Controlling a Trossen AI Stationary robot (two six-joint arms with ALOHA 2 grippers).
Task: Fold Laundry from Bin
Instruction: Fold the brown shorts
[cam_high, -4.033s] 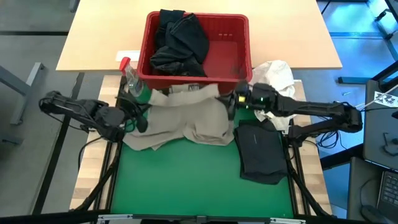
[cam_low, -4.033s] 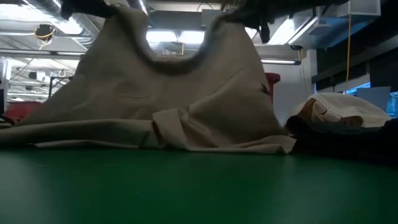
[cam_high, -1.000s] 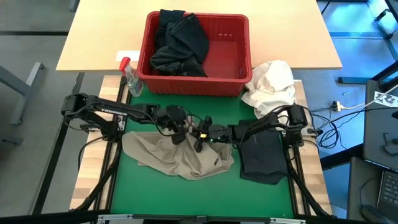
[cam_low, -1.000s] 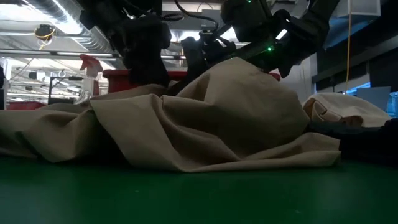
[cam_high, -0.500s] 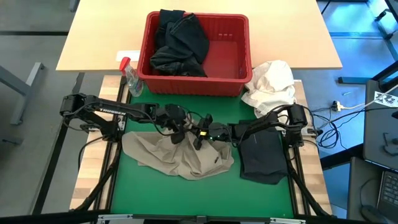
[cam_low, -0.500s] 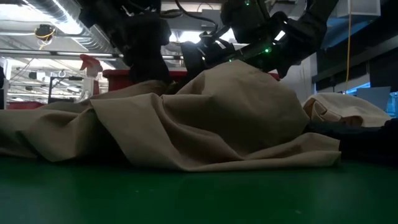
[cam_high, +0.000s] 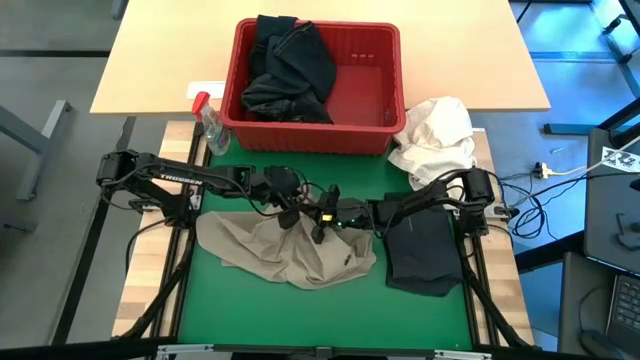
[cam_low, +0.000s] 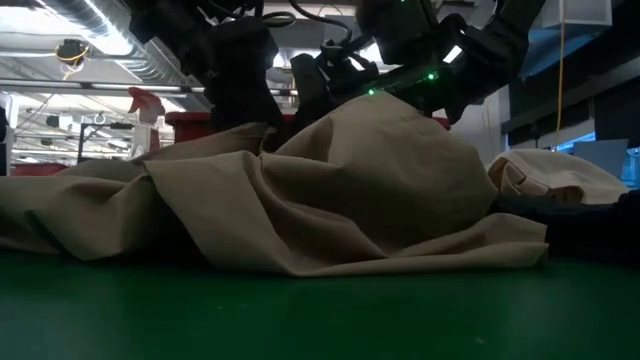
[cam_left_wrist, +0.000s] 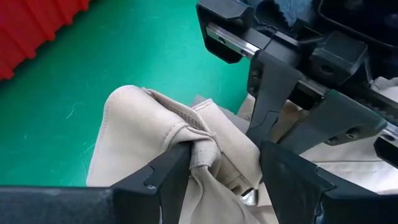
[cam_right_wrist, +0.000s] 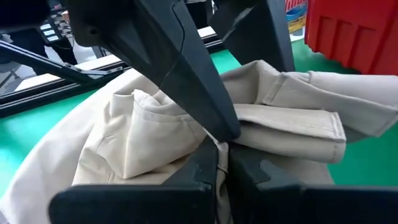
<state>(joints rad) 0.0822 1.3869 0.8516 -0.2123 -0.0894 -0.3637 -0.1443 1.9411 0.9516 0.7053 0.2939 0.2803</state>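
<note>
The khaki-beige garment lies crumpled on the green mat. Both grippers meet above its far edge. My right gripper is shut on it. My left gripper is open, with its fingers either side of a bunched seam fold of the same garment, close to the right gripper's fingers. The red bin stands at the far edge with dark laundry heaped in its left half. My left gripper has one finger with its inner side against the bunched fold; the other finger stands beside the cloth and the fold is not pinched. My right gripper pinches a thin edge of the khaki garment between its fingertips. It comes nearly level from the table's right. The cloth rises in a hump at the hold and the rest lies slack on the mat.
A folded dark garment lies on the mat's right side under the right arm. A white cloth bundle sits right of the bin and a spray bottle left of it. Bare green mat shows toward the near edge.
</note>
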